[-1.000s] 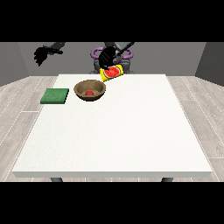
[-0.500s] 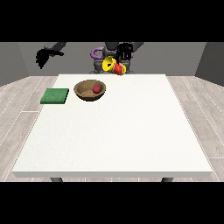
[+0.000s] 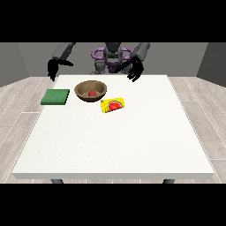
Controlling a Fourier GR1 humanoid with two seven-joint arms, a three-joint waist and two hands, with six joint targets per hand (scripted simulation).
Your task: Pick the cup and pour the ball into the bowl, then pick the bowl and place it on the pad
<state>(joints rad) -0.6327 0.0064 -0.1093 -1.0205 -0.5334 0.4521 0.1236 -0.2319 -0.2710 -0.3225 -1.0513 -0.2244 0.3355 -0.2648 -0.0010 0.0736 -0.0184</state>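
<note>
A brown wooden bowl (image 3: 91,91) stands on the white table (image 3: 114,132) with a red ball (image 3: 92,93) inside it. A yellow cup (image 3: 112,105) with a watermelon picture lies on its side just right of the bowl, free of any hand. The green pad (image 3: 55,96) lies left of the bowl. The hand at the view's right (image 3: 133,69) hovers above the table's far edge, fingers hanging relaxed, holding nothing. The hand at the view's left (image 3: 54,68) hangs over the far left corner, empty with fingers drooping.
The robot's torso (image 3: 112,57) stands behind the far edge. The bowl, cup and pad all sit in the far third of the table. Grey plank floor surrounds the table.
The cup has left the hand at the view's right and now lies on the table beside the bowl. That hand has opened and moved right. The ball stays in the bowl.
</note>
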